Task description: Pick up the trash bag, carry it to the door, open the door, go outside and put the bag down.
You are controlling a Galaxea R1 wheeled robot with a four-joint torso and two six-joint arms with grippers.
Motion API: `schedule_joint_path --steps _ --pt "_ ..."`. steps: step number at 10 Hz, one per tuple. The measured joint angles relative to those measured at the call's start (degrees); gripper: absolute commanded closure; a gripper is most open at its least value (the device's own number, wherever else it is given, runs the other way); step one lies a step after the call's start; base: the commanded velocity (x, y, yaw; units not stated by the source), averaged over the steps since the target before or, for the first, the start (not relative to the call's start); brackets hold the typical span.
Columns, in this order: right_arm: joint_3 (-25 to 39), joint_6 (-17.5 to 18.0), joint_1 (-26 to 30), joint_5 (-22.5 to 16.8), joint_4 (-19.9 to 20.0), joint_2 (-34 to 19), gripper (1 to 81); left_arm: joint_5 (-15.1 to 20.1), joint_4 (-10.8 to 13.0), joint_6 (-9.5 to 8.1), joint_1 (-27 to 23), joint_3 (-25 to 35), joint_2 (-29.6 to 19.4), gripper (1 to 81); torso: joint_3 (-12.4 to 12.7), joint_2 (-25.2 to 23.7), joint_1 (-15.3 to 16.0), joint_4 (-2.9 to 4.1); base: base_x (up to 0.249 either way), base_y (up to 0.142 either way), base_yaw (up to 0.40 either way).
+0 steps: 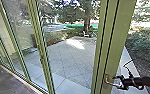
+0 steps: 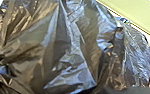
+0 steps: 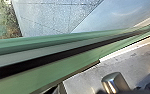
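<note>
While your right gripper is at the door in the head view, its dark, curved fingers stand apart beside one bent, silvery metal lever handle. You have the handle mounted on a broad, flat-faced, olive-green door upright, with narrow black grooves running lengthwise. Contact between fingers and lever: cannot tell.

Item count, left wrist view: one black plastic trash bag, very close to the camera. Texture: glossy, thin, crumpled into sharp folds; bluish highlights on some creases, brownish sheen on others. Your left gripper: finger state cannot be told, nor whether it has hold of the bag. Beyond the bag lies a smooth, pale yellow-green band.

Right wrist view: one rounded, block-shaped piece of shiny metal in front of the pale grey paving outside. The green framing alongside is smooth, with a long black groove.

Your head view also shows several tall glass panes between slim green uprights, and a dark, smooth floor on the near side. Beyond the glass: pale paving with straight, crossing joints, one thick tree trunk, and leafy, dark-green shrubs beside the paving.
</note>
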Motion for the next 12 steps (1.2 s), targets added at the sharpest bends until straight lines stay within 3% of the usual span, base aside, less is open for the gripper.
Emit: schedule_joint_path --steps 5,12 --pt "-4.9 0.7 -2.7 0.2 0.0 4.2 1.0 0.0 0.0 -0.02 0.0 -0.3 0.0 81.1 0.0 0.0 0.0 0.00 0.000 0.000 0.000" --pt "-9.5 6.7 -8.0 5.3 -0.2 6.8 1.0 0.0 0.0 0.00 0.0 -1.7 0.6 81.1 0.1 0.0 -0.2 -0.09 0.000 0.000 0.000"
